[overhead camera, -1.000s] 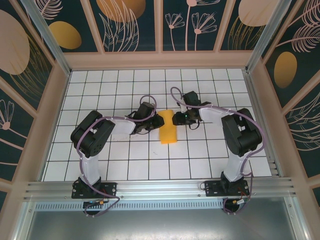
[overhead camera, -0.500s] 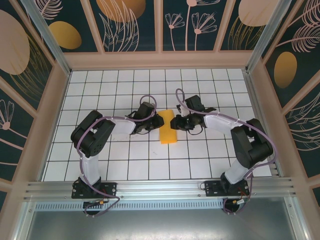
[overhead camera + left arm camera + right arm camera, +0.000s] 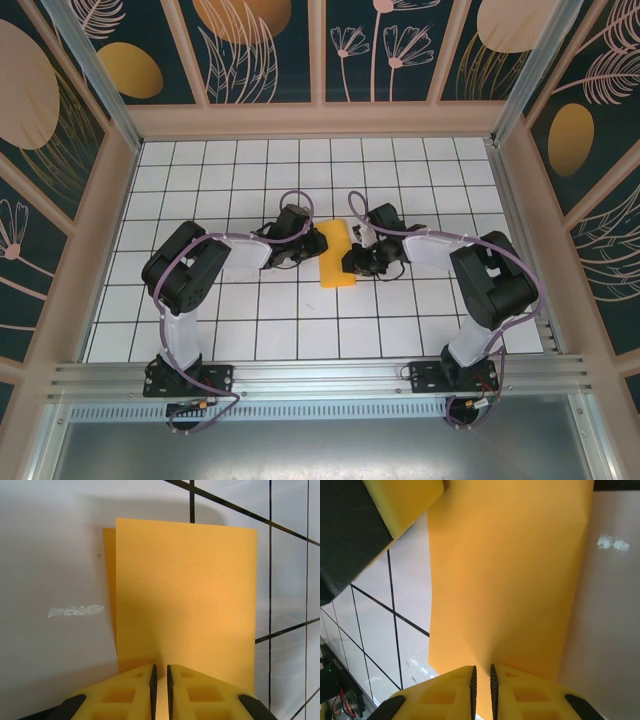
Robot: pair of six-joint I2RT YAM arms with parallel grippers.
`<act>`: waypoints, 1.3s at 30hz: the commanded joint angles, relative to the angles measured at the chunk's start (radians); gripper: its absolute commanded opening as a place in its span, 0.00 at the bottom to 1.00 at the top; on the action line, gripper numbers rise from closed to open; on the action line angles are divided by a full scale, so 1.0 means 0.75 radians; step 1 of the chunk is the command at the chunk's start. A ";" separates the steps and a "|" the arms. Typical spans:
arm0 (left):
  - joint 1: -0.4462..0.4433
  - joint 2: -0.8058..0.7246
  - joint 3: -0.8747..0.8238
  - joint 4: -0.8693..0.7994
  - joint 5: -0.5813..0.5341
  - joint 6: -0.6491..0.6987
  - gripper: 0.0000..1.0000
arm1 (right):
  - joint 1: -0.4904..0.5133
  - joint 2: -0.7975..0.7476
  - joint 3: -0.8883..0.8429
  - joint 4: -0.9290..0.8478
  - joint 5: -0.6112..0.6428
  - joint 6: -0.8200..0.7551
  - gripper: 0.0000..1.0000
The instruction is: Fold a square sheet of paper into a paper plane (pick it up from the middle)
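Observation:
The square sheet of paper (image 3: 337,254) lies folded in half as a narrow orange rectangle in the middle of the tiled table. In the left wrist view its lower layer (image 3: 109,580) peeks out past the top layer (image 3: 185,590). My left gripper (image 3: 304,248) is at the paper's left edge, jaws (image 3: 160,667) almost together on that edge. From the other side, my right gripper (image 3: 358,262) pinches the right edge near the closer end, jaws (image 3: 481,669) narrow with the paper (image 3: 505,570) running into the gap. A left fingertip (image 3: 402,500) shows across the sheet.
The white grid table (image 3: 250,310) is fenced by a wooden frame (image 3: 320,120) at the back and sides. Both arm bases stand on the metal rail (image 3: 320,378) at the near edge. Open tiles lie in front of and behind the paper.
My right gripper has slid toward the near end of the paper's right edge and closed its jaws there. The left gripper and the paper have stayed put.

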 commanded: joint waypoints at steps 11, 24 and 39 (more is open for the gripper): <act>-0.009 0.110 -0.015 -0.118 -0.084 0.008 0.18 | 0.002 0.009 -0.039 0.001 0.034 0.006 0.20; -0.009 0.120 -0.017 -0.117 -0.086 0.010 0.18 | -0.022 -0.030 -0.154 -0.018 0.058 -0.001 0.20; -0.010 0.113 -0.027 -0.095 -0.061 0.011 0.18 | -0.029 -0.106 -0.009 0.093 0.026 0.057 0.21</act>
